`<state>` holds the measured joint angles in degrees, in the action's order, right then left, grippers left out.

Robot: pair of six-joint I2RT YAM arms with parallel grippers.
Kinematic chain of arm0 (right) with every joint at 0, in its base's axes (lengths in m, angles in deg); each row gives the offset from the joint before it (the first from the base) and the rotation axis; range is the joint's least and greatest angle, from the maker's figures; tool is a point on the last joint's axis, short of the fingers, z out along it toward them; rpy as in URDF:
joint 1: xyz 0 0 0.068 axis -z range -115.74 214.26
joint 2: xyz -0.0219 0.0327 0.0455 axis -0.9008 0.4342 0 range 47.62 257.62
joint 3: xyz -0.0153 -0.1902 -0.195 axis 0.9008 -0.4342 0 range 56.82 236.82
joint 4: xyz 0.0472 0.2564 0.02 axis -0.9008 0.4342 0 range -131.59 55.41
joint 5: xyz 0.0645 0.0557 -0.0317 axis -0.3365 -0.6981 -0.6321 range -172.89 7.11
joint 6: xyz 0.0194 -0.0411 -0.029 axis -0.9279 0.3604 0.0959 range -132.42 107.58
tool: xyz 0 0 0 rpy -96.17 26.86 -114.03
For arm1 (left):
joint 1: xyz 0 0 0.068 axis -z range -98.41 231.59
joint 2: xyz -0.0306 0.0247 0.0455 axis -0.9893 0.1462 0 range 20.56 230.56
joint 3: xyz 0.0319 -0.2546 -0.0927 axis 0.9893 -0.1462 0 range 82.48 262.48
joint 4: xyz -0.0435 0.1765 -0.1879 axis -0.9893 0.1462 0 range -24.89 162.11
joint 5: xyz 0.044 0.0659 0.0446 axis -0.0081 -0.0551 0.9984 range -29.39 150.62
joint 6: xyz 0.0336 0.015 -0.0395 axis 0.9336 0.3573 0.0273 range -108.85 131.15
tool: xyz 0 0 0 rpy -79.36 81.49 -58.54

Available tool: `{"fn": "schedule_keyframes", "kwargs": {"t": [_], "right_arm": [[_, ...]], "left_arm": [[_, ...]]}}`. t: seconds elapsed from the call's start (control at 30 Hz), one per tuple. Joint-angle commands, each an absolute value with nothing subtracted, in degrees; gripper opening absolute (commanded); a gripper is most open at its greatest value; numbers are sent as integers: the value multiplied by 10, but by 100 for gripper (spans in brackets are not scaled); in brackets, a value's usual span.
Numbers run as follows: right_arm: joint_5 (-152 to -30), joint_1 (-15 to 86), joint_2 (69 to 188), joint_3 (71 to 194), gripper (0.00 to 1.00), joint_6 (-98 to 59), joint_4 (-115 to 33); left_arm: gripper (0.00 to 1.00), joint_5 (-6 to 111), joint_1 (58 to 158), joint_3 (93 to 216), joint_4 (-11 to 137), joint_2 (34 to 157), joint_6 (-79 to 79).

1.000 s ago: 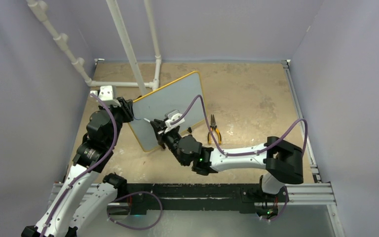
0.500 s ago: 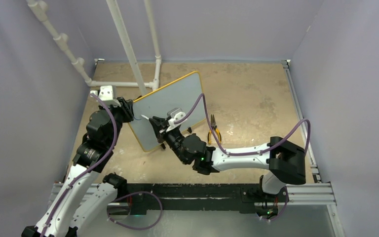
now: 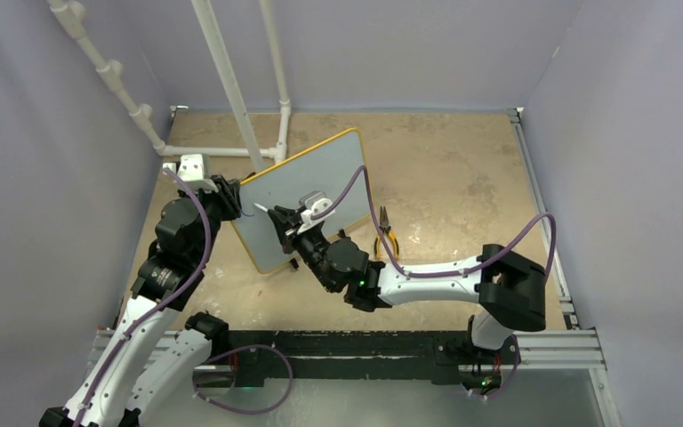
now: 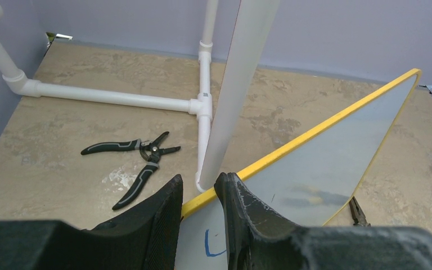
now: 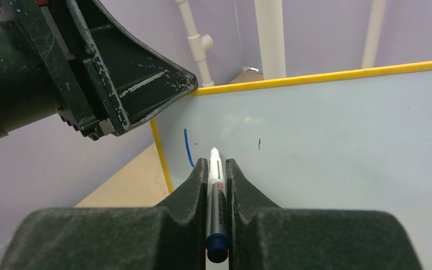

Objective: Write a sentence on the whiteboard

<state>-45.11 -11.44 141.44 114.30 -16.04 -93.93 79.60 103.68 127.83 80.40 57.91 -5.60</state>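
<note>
The whiteboard (image 3: 307, 191) stands tilted at the centre of the top view, its left edge pinched by the narrowly set left gripper (image 4: 199, 191). The right gripper (image 5: 216, 164) clamps a marker (image 5: 214, 180), tip pointing at the board. Only the left wrist view shows black pliers (image 4: 138, 160), centre-left. The sentence (image 5: 188, 147) is one blue stroke by the board's left edge.

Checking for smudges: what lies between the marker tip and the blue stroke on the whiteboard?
Only bare whiteboard; the right wrist view shows nothing between the marker tip and the blue stroke.
</note>
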Motion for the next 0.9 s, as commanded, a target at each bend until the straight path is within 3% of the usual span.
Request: {"fn": "schedule_keyframes", "kwargs": {"t": [0.0,0.87], "right_arm": [[-452,-109,1422,1171,0,-153,-964],[-474,-104,1438,1168,0,-168,-935]], "left_arm": [[31,780,1032,1268,808,583,-53],[31,771,1026,1267,805,582,-54]]}}
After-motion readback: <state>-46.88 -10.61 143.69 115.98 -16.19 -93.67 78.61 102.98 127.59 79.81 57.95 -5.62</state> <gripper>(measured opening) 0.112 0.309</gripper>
